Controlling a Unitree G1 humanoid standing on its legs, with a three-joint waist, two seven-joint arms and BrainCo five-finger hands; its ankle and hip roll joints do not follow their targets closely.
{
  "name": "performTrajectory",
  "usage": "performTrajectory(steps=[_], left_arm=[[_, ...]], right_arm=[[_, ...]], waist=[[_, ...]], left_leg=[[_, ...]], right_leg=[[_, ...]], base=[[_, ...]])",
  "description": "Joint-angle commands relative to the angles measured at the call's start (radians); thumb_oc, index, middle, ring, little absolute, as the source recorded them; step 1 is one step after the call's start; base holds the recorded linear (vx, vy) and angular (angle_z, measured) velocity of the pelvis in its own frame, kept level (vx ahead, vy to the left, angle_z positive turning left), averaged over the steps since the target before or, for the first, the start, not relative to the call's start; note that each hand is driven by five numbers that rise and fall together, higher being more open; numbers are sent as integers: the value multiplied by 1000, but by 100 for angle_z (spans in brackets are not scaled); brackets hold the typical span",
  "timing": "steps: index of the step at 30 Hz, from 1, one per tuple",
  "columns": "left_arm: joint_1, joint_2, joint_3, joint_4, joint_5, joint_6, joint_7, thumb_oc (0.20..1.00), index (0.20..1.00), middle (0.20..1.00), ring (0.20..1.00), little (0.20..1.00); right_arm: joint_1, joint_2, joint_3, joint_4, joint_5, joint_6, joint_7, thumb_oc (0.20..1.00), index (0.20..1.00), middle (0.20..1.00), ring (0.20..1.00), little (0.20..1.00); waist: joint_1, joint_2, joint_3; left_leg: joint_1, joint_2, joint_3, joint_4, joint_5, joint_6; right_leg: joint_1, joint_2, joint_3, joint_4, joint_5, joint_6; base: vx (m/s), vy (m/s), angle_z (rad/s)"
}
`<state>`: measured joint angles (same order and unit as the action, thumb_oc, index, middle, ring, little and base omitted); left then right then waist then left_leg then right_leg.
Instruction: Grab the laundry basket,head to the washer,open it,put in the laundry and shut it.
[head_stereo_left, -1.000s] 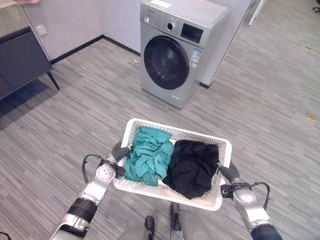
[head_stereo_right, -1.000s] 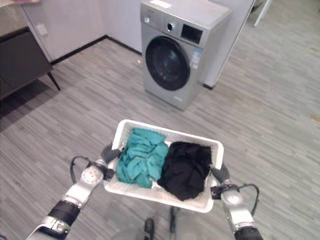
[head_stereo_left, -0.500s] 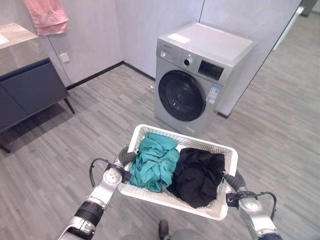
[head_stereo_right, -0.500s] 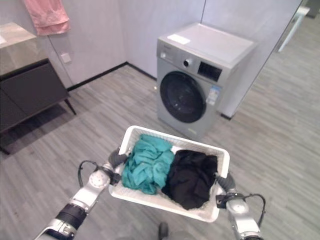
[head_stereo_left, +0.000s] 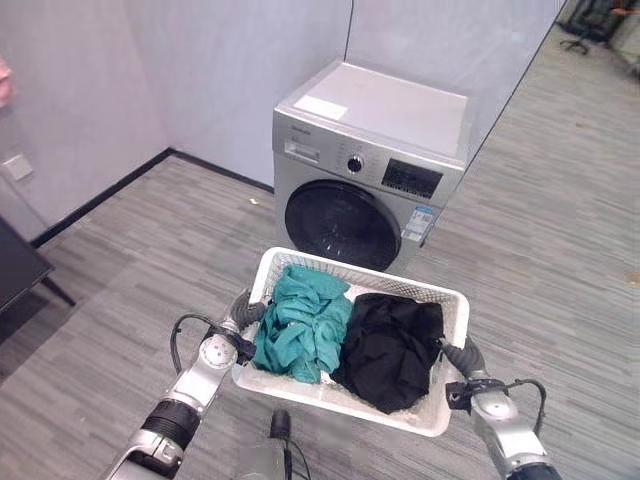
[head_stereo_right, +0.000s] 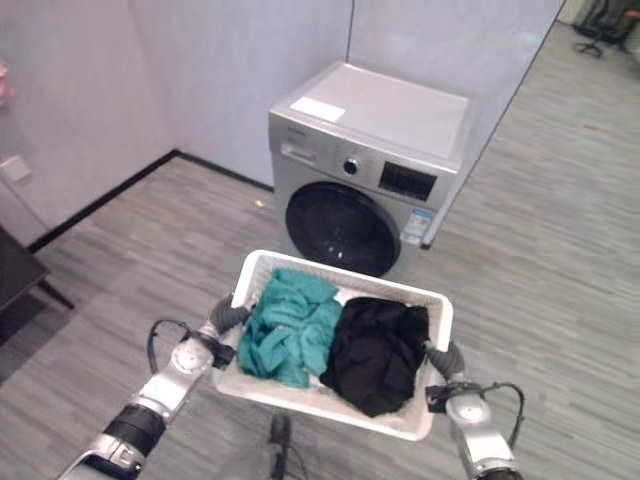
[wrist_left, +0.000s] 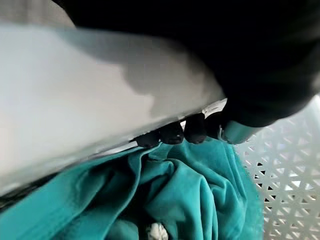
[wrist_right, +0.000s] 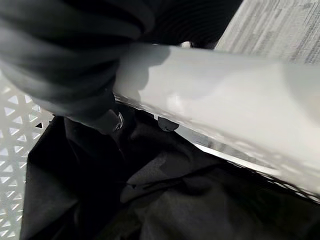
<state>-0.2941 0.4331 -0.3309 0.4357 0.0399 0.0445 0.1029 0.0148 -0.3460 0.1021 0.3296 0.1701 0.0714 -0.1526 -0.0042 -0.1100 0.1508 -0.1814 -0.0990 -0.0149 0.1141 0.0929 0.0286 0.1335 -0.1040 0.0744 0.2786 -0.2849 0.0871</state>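
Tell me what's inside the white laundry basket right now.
The laundry basket holds a crumpled teal garment on the robot's left and a black garment on its right, side by side. They cover most of the bottom, so anything underneath is hidden.

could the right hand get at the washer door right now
Probably not. The right hand is curled round the rim of the white laundry basket, as is the left hand, and the basket sits between the robot and the closed washer door. It would likely have to set the basket down first.
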Motion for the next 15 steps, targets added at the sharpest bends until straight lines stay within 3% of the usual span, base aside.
performTrajectory(steps=[1,4,5,8,10,12,15], left_arm=[[-27,88,112,-72,-6,-32,59,200,200,200,200,200],[16,101,149,-99,-7,-26,54,200,200,200,200,200],[44,99,165,-113,-7,-28,46,200,200,200,200,200],[76,94,188,-121,-7,-30,43,200,200,200,200,200],[59,91,188,-105,-6,-28,57,200,200,200,200,200],[25,91,174,-92,8,-29,69,200,200,200,200,200],[10,80,157,-83,13,-30,65,200,200,200,200,200]], right_arm=[[-49,-59,-67,-31,-12,-72,28,200,200,200,200,200],[-73,-43,-50,-18,-20,-67,36,200,200,200,200,200],[-72,-47,-49,-17,-26,-61,40,200,200,200,200,200],[-73,-53,-45,-5,-22,-59,34,200,200,200,200,200],[-74,-57,-42,1,-22,-58,31,200,200,200,200,200],[-72,-69,-49,-9,-21,-58,26,200,200,200,200,200],[-55,-74,-65,-18,-14,-67,25,200,200,200,200,200]], waist=[[31,32,-32],[46,42,-35],[42,44,-37],[29,51,-39],[2,55,-11],[-15,52,6],[-21,35,-16]], left_leg=[[63,120,30,74,-158,-6],[116,119,91,35,-177,6],[142,108,104,8,-182,10],[197,90,106,-34,-201,13],[237,83,86,-36,-221,12],[266,75,64,-16,-262,10],[296,66,51,-5,-297,1]], right_leg=[[-116,-21,-55,-5,210,38],[-167,-67,-187,16,250,54],[-190,-48,-212,-39,247,42],[-226,-23,-219,-162,298,41],[-326,-11,-176,-226,355,64],[-347,-16,-169,-276,388,80],[-308,-21,-164,-274,403,73]], base=[[62,201,-53],[108,178,-45],[189,127,-84],[192,40,-30],[244,-27,15],[332,-124,28],[241,-124,82]])
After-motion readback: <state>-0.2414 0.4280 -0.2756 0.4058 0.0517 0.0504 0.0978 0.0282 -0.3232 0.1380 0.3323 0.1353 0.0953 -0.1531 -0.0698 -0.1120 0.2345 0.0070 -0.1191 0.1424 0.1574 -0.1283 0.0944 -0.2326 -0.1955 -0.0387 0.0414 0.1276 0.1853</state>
